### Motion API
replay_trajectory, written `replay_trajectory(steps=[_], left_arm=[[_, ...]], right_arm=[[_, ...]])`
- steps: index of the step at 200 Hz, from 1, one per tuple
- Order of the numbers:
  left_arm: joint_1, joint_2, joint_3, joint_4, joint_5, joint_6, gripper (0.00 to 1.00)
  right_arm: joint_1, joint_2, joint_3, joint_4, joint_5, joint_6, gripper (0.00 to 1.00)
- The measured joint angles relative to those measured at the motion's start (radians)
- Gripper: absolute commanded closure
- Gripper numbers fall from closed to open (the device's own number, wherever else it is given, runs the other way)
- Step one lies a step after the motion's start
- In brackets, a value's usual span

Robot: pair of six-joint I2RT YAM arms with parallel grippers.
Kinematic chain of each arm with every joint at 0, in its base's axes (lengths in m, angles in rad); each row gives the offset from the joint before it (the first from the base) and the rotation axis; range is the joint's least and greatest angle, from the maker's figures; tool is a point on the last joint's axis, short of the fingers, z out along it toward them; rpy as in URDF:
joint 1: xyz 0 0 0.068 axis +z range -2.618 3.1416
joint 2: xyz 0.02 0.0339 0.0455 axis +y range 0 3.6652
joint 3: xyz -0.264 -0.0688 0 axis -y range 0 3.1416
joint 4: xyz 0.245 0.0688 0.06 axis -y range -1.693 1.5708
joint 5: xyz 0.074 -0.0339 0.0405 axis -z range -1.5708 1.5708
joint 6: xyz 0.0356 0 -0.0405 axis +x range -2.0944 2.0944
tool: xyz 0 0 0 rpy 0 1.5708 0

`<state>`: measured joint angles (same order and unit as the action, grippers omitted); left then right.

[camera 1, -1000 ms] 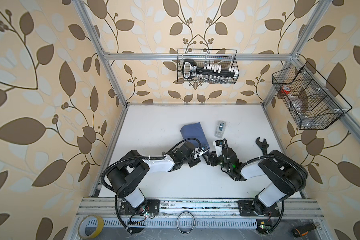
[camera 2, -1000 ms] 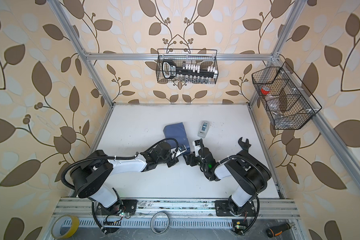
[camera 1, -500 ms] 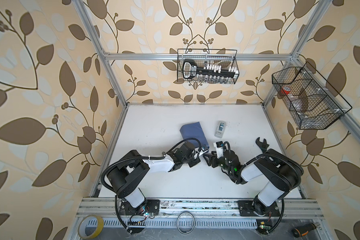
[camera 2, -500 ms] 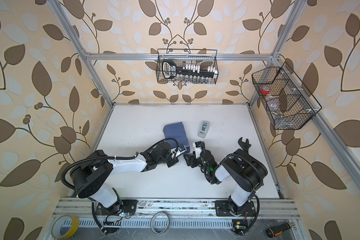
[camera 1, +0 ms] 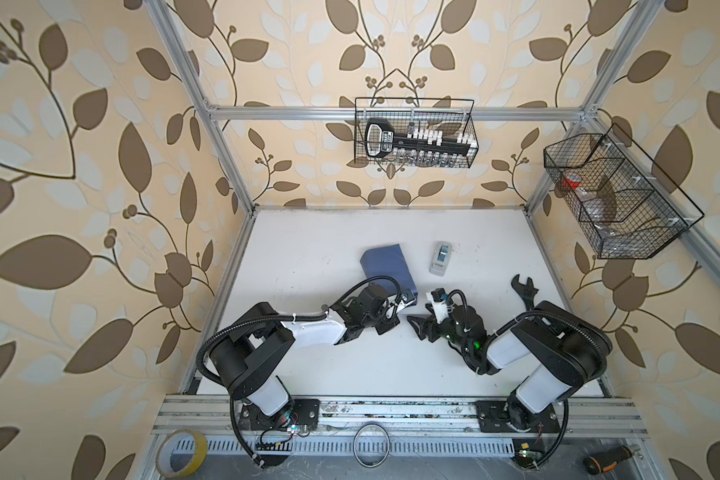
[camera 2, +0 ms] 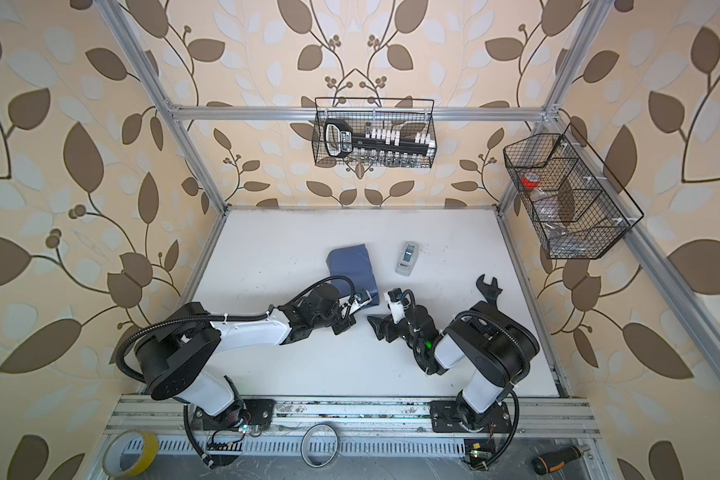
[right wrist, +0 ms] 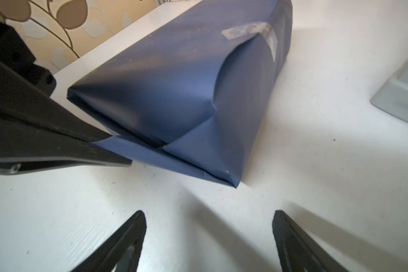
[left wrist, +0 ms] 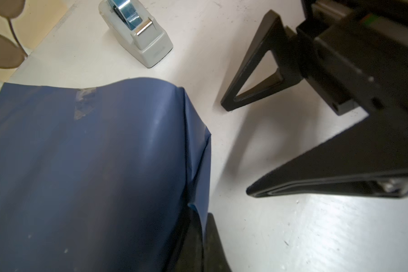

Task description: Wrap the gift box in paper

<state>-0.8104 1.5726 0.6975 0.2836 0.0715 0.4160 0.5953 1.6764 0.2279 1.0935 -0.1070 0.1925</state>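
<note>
The paper [camera 1: 385, 266], dark blue and taped, is folded around the box, which is hidden, near the middle of the bench [camera 1: 308, 257]. The left claw [right wrist: 114, 150] is closed on its low end flap. The right claw [right wrist: 209, 216] stands wide, facing that end, apart from it. A dispenser [camera 1: 440, 257] lies near.

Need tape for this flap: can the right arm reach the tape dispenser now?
Probably yes: the right gripper is open and empty, with only bare table between it and the tape dispenser. The left gripper, pinching the paper, is off that line.
</note>
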Motion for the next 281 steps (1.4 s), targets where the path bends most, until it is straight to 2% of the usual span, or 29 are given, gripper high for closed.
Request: replay_trajectory(steps=[52,111,281], left_arm=[[0.0,-0.001,0.0,0.0,0.0,0.0,1.0],[0.0,-0.001,0.0,0.0,0.0,0.0,1.0],[0.0,0.011,0.0,-0.026,0.002,0.0,1.0]], right_arm=[[-0.047,0.105,0.07,0.067,-0.073,-0.122,0.15],[-0.066,0.193,0.116,0.132,-0.164,-0.178,0.23],[-0.065,0.238,0.133,0.163,-0.196,-0.185,0.4]])
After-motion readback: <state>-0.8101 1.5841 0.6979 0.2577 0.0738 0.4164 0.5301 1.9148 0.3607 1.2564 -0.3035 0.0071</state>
